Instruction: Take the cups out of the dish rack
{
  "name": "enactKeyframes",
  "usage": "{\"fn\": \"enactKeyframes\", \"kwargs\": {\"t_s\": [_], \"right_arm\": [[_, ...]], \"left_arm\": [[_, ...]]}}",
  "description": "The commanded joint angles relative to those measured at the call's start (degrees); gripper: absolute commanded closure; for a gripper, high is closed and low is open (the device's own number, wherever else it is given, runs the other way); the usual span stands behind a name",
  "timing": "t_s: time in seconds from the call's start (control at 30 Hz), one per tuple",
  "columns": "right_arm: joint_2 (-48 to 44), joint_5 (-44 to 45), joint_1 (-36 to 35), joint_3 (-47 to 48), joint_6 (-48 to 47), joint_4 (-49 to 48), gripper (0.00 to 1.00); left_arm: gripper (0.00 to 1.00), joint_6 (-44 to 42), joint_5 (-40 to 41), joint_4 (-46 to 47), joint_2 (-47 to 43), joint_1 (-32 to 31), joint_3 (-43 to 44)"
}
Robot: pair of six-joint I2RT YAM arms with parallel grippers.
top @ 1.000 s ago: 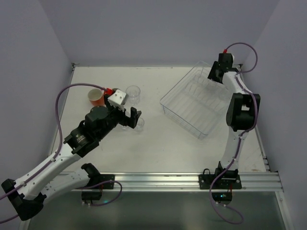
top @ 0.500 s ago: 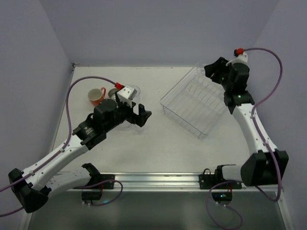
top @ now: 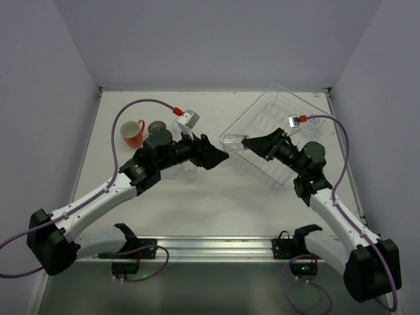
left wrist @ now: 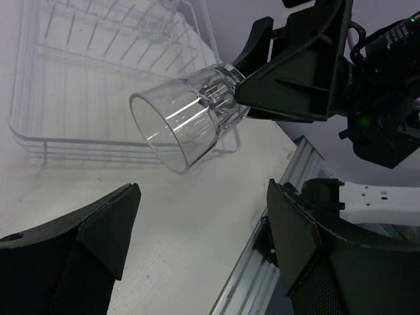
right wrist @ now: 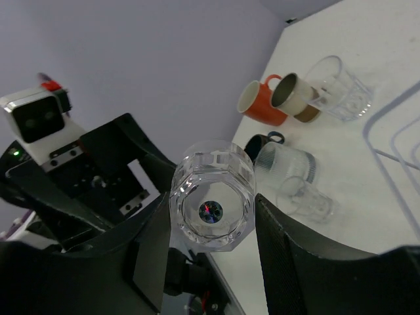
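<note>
Late stage, but not the last cup. The right gripper (top: 247, 142) is clamped on the thick base of a clear faceted glass tumbler (left wrist: 187, 125), holding it on its side in the air above the white table (top: 197, 210), just off the near-left corner of the large clear plastic ribbed dish rack (top: 275, 108). The tumbler's mouth points at the left gripper (left wrist: 203, 190), which is spread wide, holds nothing, sits close to the rim and does not touch it. This reads as a hand-over about to happen.

Done so far: the rack looks almost empty in the left wrist view, with only bare dividers showing, though another clear glass still at its right side is partly hidden by the right arm in the top view. The unloaded cups are grouped on the table's left side, well apart from the rack:
- orange-red handled mug (right wrist: 262, 108)
- beige cup (right wrist: 296, 98), touching or just beside the mug
- plain clear tumbler (right wrist: 338, 88)
- dark blue cup (right wrist: 261, 147)
- ribbed clear glass (right wrist: 289, 164)
- another small clear tumbler (right wrist: 308, 200)

Left to do, judging from this: pass the held tumbler across and set it down with the group, then unload the glass still in the rack.
</note>
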State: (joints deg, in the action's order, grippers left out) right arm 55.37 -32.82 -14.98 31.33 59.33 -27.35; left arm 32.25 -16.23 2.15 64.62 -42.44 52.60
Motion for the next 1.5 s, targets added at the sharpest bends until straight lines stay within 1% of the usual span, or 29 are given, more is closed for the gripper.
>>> {"fn": "enactKeyframes", "kwargs": {"t_s": [0.0,0.13,0.23,0.33,0.37,0.43,0.47,0.53,0.57,0.6,0.63,0.67,0.7,0.73,0.77,0.8,0.83,0.87,0.93,0.97,1.0,1.07,1.1,1.3,1.47], "right_arm": [[-1.5,-5.3,-0.7,-0.3,6.1,-12.2,0.70],[-0.6,-6.0,-1.5,-1.2,7.3,-14.0,0.70],[0.5,-6.8,-2.4,-1.7,8.3,-16.0,0.70],[1.5,-7.1,-2.9,-2.2,9.1,-17.1,0.70],[1.8,-7.3,-2.9,-2.3,9.3,-17.3,0.70],[2.8,-7.8,-3.1,-2.7,10.1,-19.4,0.70],[3.2,-8.0,-3.3,-2.9,10.8,-20.0,0.70],[4.4,-8.4,-3.6,-2.9,11.1,-20.8,0.69],[4.7,-8.5,-3.9,-3.0,11.2,-21.2,0.68],[4.9,-8.7,-4.0,-3.1,11.3,-21.7,0.65],[5.1,-8.5,-4.0,-3.4,11.4,-21.6,0.54],[5.2,-8.4,-4.1,-3.6,11.3,-21.6,0.45],[5.2,-8.4,-4.1,-3.6,11.2,-21.4,0.36],[5.0,-8.4,-4.1,-3.8,11.1,-21.3,0.20],[4.3,-8.2,-4.1,-3.8,10.3,-20.7,0.15],[3.8,-8.1,-4.1,-3.7,9.8,-19.1,0.11],[3.1,-7.8,-4.1,-3.6,9.1,-17.8,0.09],[2.3,-7.4,-4.1,-3.5,7.3,-16.3,0.04],[-2.1,-5.0,-4.1,-2.9,3.1,-7.5,0.01],[-2.1,-3.8,-4.0,-2.5,1.4,-7.5,0.01],[-4.5,-2.5,-4.0,-2.1,-0.3,-1.7,0.01],[-6.4,-0.2,-4.1,-0.7,-5.0,3.4,0.01],[-7.2,1.2,-4.0,-0.4,-6.0,6.9,0.01],[-12.0,5.1,-4.1,1.7,-12.0,16.9,0.01],[-13.5,7.2,-4.0,1.2,-13.5,18.6,0.01]], "left_arm": [[0.16,5.4,-4.6,8.2,0.2,0.2,0.0],[0.20,7.4,-7.6,12.2,2.0,0.2,-0.2],[0.27,8.7,-8.8,14.5,2.9,0.2,-0.6],[0.40,9.6,-10.1,16.3,3.5,0.2,-0.7],[0.52,9.7,-10.2,17.2,3.5,0.2,-0.8],[0.62,10.0,-10.2,17.6,3.5,0.2,-1.4],[0.71,10.0,-10.2,17.5,3.5,0.2,-1.4],[0.85,9.6,-9.9,17.0,3.3,0.2,-1.3],[0.97,8.9,-9.1,15.4,2.9,0.2,-1.1],[1.00,8.2,-8.0,14.2,2.5,0.2,-0.6],[1.00,6.1,-5.8,12.4,1.6,0.2,0.0],[1.00,4.5,-4.1,7.3,1.2,0.2,0.9],[1.00,2.9,-2.3,4.1,0.9,0.2,2.1],[1.00,-0.7,2.0,0.6,0.3,0.2,4.8],[1.00,-2.7,4.8,-8.5,0.2,0.2,6.4],[1.00,-4.5,7.5,-12.7,0.2,0.2,8.2],[1.00,-7.9,13.3,-17.1,0.9,0.2,11.8],[1.00,-9.0,15.8,-24.9,1.2,0.2,13.3],[1.00,-11.5,22.0,-32.5,1.8,0.2,15.3],[1.00,-12.1,23.7,-34.7,2.1,0.2,15.7],[1.00,-12.5,24.8,-36.3,2.5,0.2,15.8],[1.00,-13.4,27.3,-40.0,4.3,0.2,15.6],[1.00,-13.5,27.5,-40.5,5.5,0.2,15.3],[1.00,-13.7,27.0,-41.0,9.5,0.2,13.8],[1.00,-14.4,25.1,-41.4,11.9,0.2,13.8]]}}
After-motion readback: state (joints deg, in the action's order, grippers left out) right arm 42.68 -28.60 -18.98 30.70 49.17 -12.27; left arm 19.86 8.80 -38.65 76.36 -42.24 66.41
